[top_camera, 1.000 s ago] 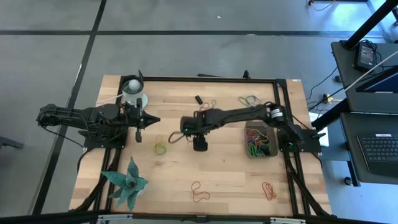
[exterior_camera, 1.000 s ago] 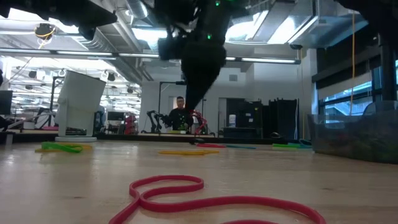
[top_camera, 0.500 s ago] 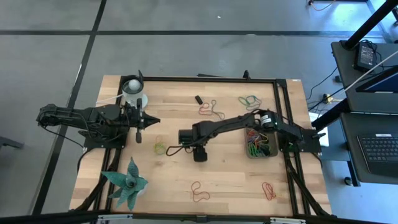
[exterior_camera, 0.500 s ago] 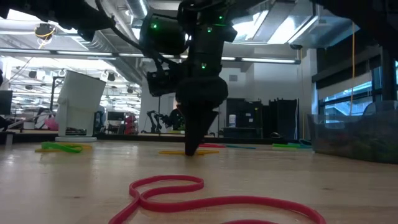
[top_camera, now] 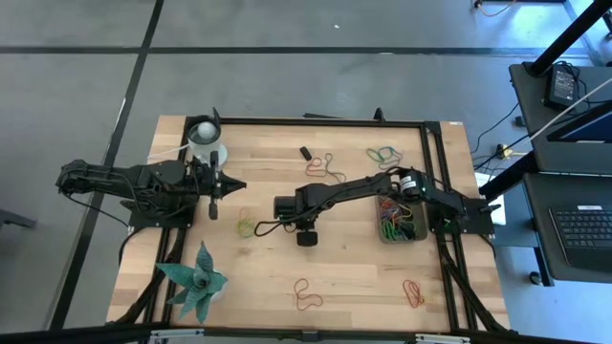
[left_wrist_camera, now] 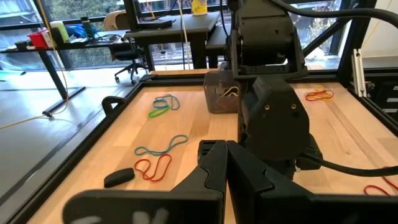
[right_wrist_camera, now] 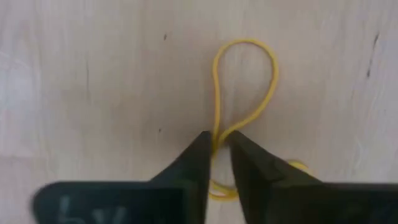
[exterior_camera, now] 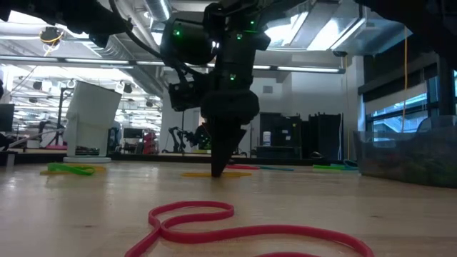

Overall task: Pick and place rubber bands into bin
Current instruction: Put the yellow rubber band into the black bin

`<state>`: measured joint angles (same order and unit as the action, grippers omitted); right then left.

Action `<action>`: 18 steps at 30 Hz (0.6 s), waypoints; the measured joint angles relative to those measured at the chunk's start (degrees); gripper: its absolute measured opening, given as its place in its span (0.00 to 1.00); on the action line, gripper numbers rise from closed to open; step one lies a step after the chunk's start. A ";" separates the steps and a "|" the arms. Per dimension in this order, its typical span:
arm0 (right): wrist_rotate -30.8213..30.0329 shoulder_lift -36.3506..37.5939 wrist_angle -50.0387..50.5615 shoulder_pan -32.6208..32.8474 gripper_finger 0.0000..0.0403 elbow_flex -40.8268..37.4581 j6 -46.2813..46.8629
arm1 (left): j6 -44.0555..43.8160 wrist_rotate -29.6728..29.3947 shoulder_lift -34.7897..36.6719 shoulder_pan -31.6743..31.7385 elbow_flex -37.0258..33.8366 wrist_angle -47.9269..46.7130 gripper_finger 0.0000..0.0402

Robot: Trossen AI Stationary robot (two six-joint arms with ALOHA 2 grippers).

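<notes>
My right gripper (right_wrist_camera: 219, 148) points down at the middle of the table (top_camera: 363, 277), closing on a yellow rubber band (right_wrist_camera: 245, 81) that lies flat on the wood; the low view shows its fingertips (exterior_camera: 218, 170) down at the band (exterior_camera: 203, 174). The bin (top_camera: 400, 218), a dark tray holding several bands, sits on the table at the right. Other rubber bands lie loose: red ones (top_camera: 306, 294) near the front edge, a green-yellow one (top_camera: 247, 227), and blue and green ones (top_camera: 382, 153) at the back. My left gripper (top_camera: 237, 184) waits shut over the table's left side. My right gripper is closing on the yellow band at its narrow crossing (right_wrist_camera: 217, 138) between the two fingertips (right_wrist_camera: 200, 152), coming from above and pointing down. The band's larger loop (right_wrist_camera: 273, 68) lies flat on the wood beyond the fingers. A smaller bit (right_wrist_camera: 298, 165) shows behind them.
A white cup (top_camera: 205, 141) stands at the back left and a green spiky object (top_camera: 196, 282) at the front left. A small black oblong piece (top_camera: 305, 153) lies at the back. A black frame (top_camera: 435, 172) borders the table.
My right gripper has come down onto the table, shifting slightly toward the near edge, and its fingers are closing on the yellow rubber band. The band stays flat on the wood.
</notes>
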<state>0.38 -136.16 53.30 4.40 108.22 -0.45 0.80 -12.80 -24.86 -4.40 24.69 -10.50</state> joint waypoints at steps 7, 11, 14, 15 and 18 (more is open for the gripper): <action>-0.21 1.31 0.36 -0.04 0.02 -0.26 1.49 | 0.00 0.00 -0.01 0.00 0.00 0.00 0.01; -0.05 3.52 3.49 -0.11 0.01 -0.72 2.30 | 0.00 0.00 0.00 0.00 0.00 0.00 0.01; -0.24 6.57 4.30 -0.43 0.01 -0.38 3.26 | 0.00 0.00 -0.02 0.00 0.00 -0.01 0.01; -0.35 7.46 5.24 -0.74 0.00 -0.37 3.30 | 0.00 0.00 -0.01 0.00 0.00 -0.02 0.01; -0.72 8.98 6.96 -1.68 0.00 -0.51 3.28 | 0.00 0.00 0.00 0.00 0.00 -0.02 0.01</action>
<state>-0.34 -127.18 60.26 2.73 107.71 2.83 0.80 -12.80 -24.86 -4.40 24.69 -10.52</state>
